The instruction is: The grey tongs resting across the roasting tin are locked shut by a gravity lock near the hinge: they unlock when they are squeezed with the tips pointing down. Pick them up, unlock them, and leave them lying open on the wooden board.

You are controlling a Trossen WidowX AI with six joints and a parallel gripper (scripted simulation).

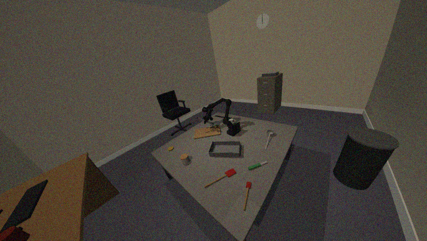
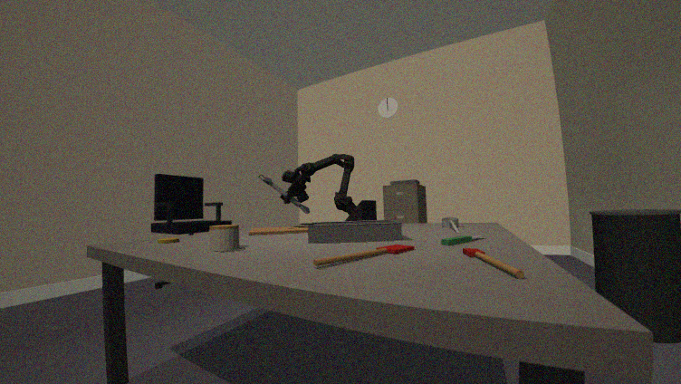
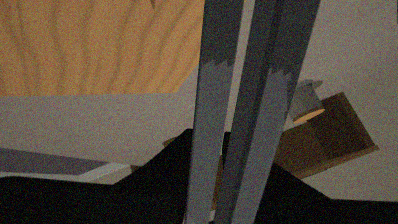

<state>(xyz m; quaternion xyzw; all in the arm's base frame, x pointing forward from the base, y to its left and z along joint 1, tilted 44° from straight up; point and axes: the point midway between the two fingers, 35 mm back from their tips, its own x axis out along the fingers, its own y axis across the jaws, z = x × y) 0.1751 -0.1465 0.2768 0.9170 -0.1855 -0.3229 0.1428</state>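
My gripper [image 1: 205,121] [image 2: 285,197] [image 3: 208,138] is shut on the grey tongs [image 2: 270,179] [image 3: 215,100]. They hang in the air, tilted: in the exterior view the hinge end with its loop is at the upper left and the tips are at the lower right, pointing down at a slant. The two arms lie close together, with a narrow gap in the wrist view. The wooden board [image 1: 198,134] [image 2: 273,231] [image 3: 100,50] lies below, not touching the tongs. The roasting tin [image 1: 224,155] [image 2: 355,234] stands nearer the top and exterior views. The lock itself cannot be made out.
A lidded pot [image 1: 185,160] [image 2: 224,239] and a yellow disc [image 1: 170,148] [image 2: 167,240] are on the table's left part. Two red-headed spatulas [image 1: 230,172] [image 1: 248,185], a green-handled tool [image 1: 254,166] and a pale long-handled utensil [image 1: 268,135] lie nearer the front and right.
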